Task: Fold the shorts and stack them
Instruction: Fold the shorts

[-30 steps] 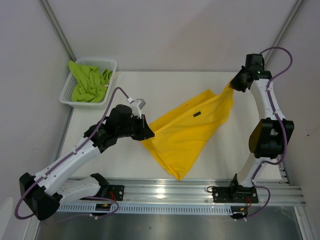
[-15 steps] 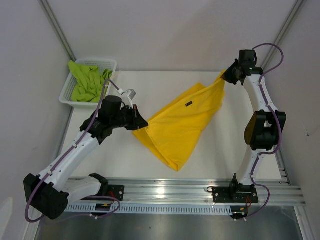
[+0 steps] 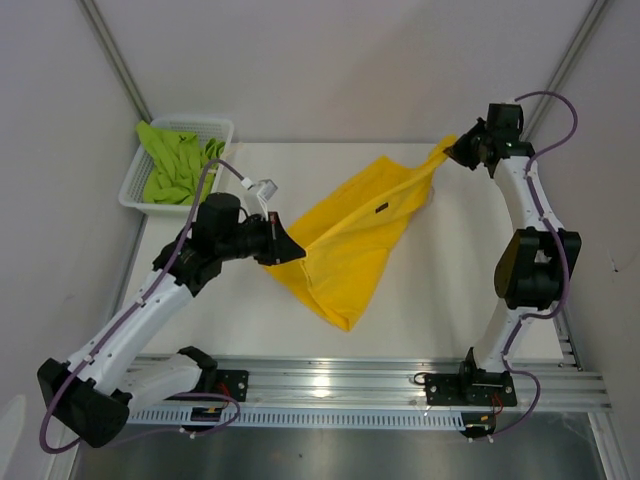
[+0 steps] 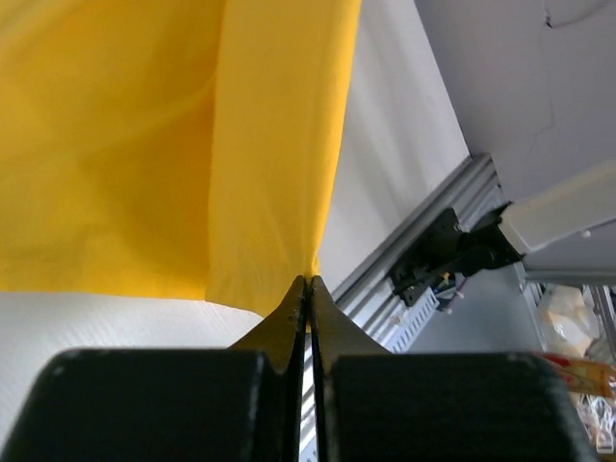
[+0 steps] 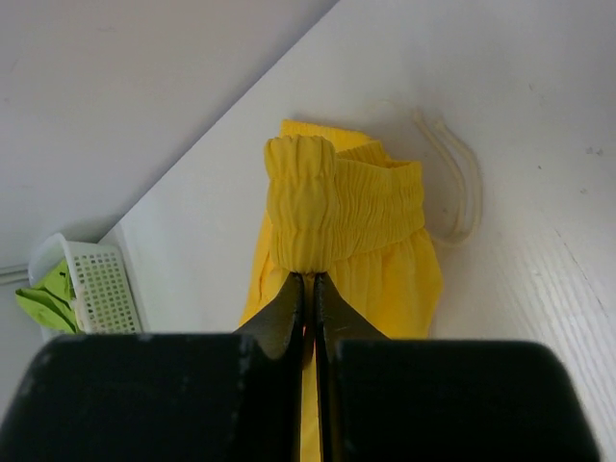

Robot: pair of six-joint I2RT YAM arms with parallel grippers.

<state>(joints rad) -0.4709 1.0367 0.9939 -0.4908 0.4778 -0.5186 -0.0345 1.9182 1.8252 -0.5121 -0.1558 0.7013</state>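
Overhead and wrist views of a two-arm rig spreading a garment before folding. The white table (image 3: 440, 290) serves as the laying surface. Above its middle the yellow shorts (image 3: 350, 240) hang stretched on a diagonal from the table's far-right corner towards its left side, and a loose corner droops towards the table's near edge; whether that corner touches the tabletop cannot be told. The two-point hold probably serves to pull the cloth open so that it can be laid flat, since no fold is yet made.

The white mesh basket (image 3: 128, 190) sits at the table's far-left corner and holds the lime green shorts (image 3: 175, 165) in a crumpled heap, close beside the left arm; that pair is not yet folded.

The left gripper (image 3: 285, 250), over the table's left-middle, has its jaws pressed together on an edge of the yellow cloth, which rises straight from the fingertips in the left wrist view. The right gripper (image 3: 458, 152), at the table's far-right corner, is pinched on the gathered elastic waistband (image 5: 318, 212), bunched just ahead of its tips.

The white drawstring (image 5: 462, 192) lies in a loose loop on the tabletop just beside the waistband
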